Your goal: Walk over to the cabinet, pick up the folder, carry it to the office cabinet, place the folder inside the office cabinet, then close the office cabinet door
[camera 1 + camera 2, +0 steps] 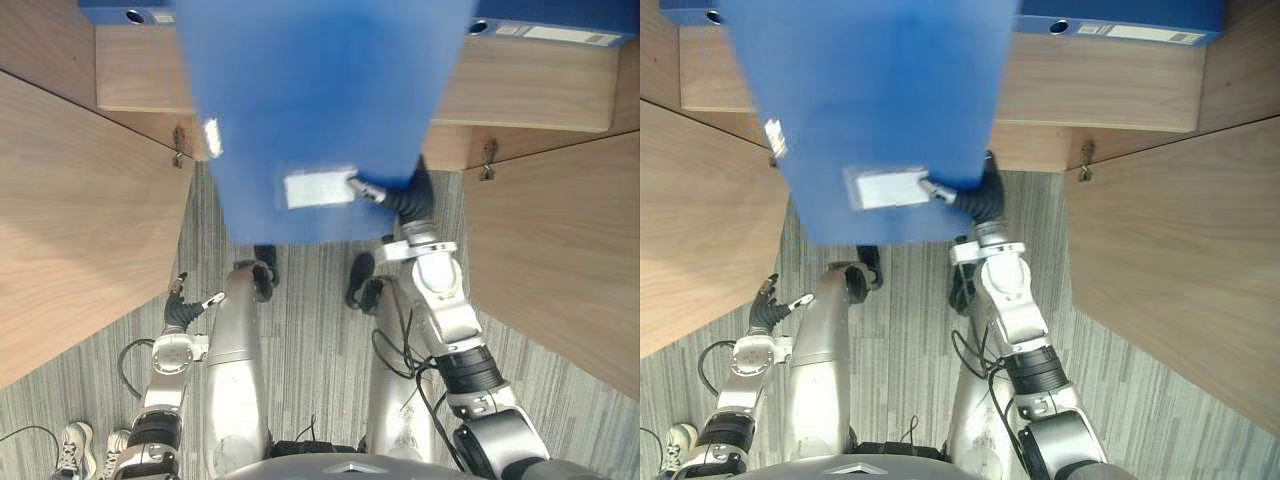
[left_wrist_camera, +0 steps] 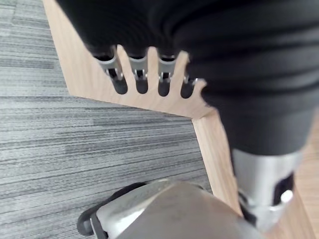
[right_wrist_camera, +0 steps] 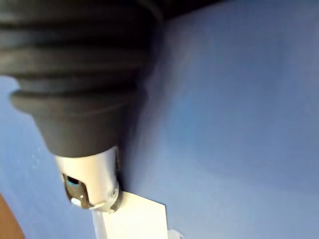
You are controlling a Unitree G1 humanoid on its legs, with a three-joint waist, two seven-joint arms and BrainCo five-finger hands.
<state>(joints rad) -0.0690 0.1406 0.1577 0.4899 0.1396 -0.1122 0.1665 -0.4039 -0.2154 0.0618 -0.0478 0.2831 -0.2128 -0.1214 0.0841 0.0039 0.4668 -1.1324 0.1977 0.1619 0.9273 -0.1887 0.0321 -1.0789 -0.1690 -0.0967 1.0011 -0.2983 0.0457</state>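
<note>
**Blue folder going up to the open cabinet, pinched in the right hand**

Blue card is taking up the upper middle of what the head cameras are seeing. The right hand (image 1: 408,198) is gripping the folder (image 1: 320,100) at its lower corner, with the thumb lying over the face next to a white label (image 1: 315,188) and the fingers hidden behind the board. The right wrist view is showing the same pinch from close in, the thumb pressing flat on the blue surface. Holding it by one corner is leaving the rest of the folder free to lead into the opening, though I judge that such a grip is letting a wide, stiff board swing easily.

Beyond the folder, the office cabinet (image 1: 150,70) is standing open. Its wooden shelf (image 1: 520,95) is already carrying other blue binders (image 1: 545,25), lying flat along the back. The left door (image 1: 80,220) and the right door (image 1: 560,250) are both swinging wide toward the robot, giving the arm a clear lane between them.

Down low, the left hand (image 1: 185,308) is hanging beside the left door above the grey carpet (image 1: 310,300), fingers loose and spread, carrying nothing. It is probably being kept out of the way until a door needs pushing.

The carrying is looking nearly done. Setting the folder on the shelf and closing the door are not yet done.
</note>
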